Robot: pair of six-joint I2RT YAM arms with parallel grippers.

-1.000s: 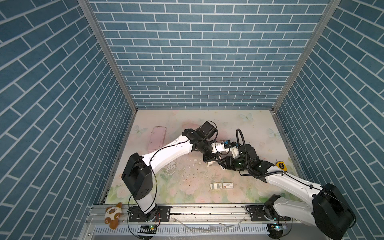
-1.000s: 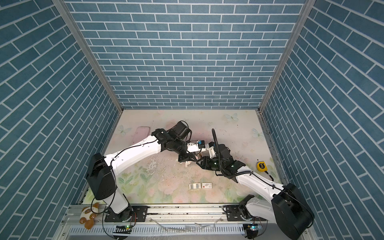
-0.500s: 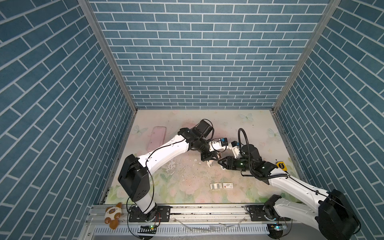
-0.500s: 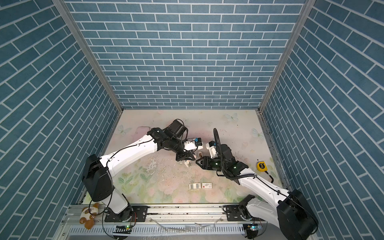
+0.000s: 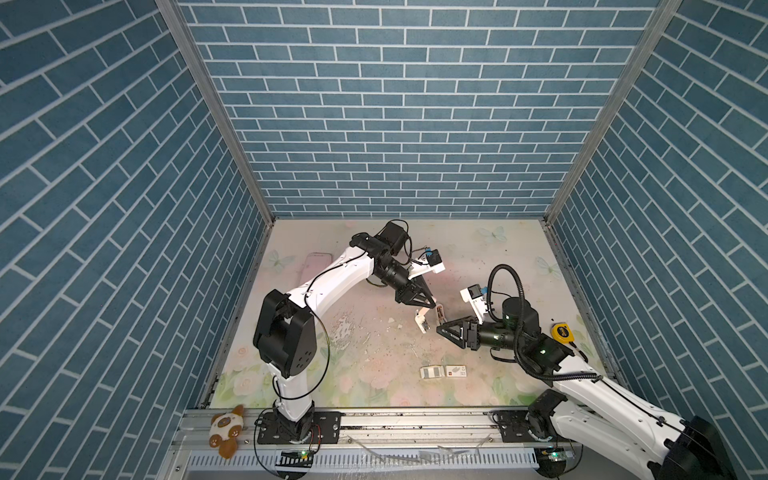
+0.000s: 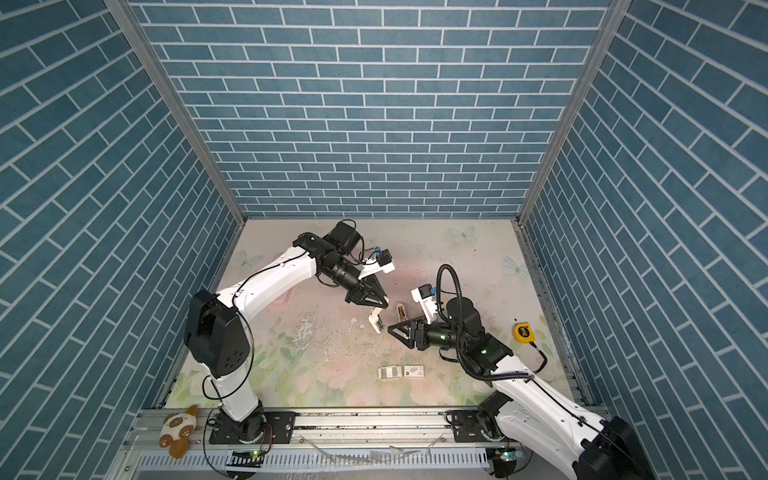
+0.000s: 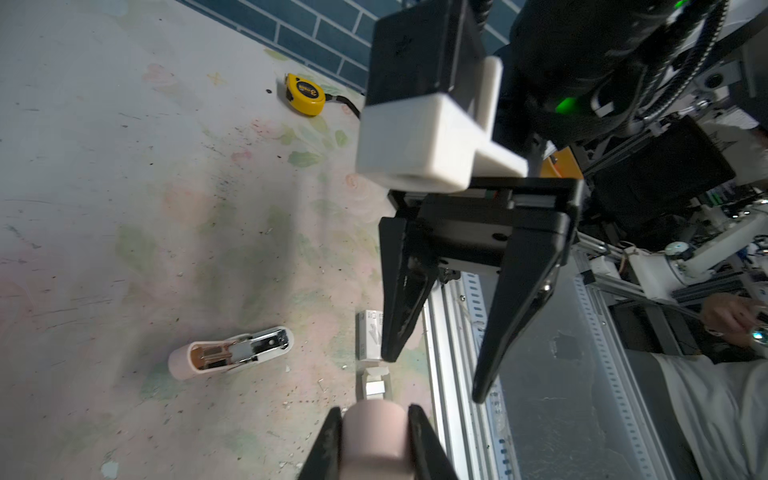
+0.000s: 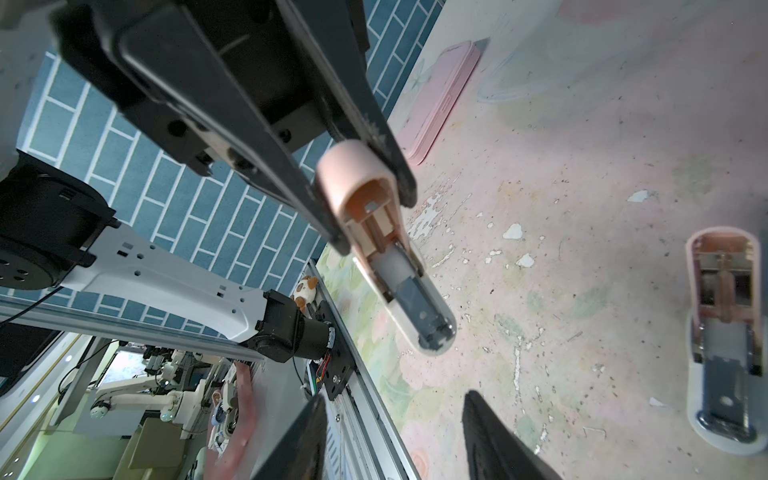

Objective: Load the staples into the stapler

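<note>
Left pincer (image 5: 427, 306) was clamped tight on the pink rear end of the stapler (image 8: 399, 282). It held the stapler clear of the mat with the open channel turned toward the right pincer (image 7: 436, 376), whose jaws stood well apart with nothing between them. Both hung near the white tray (image 5: 422, 372), on the side of it toward the back wall and not over it. The staples (image 6: 390, 371) seemed to lie as grey strips in that tray, and the red-marked sleeve (image 6: 413, 371) lay just beside it. A second opened stapler body (image 7: 231, 353) lay flat on the mat, also near the tray; whether it was a spare or a part of the held one could not be told. By my reading, the step in hand was working on the held stapler with the right pincer. The right pincer should move to the stapler held by the left and close on it. The left should hold the channel steady and facing up. Print on the sleeve was too small to read. The label on the yellow tape measure (image 5: 561, 331), well apart from the tray, was likewise illegible.
</note>
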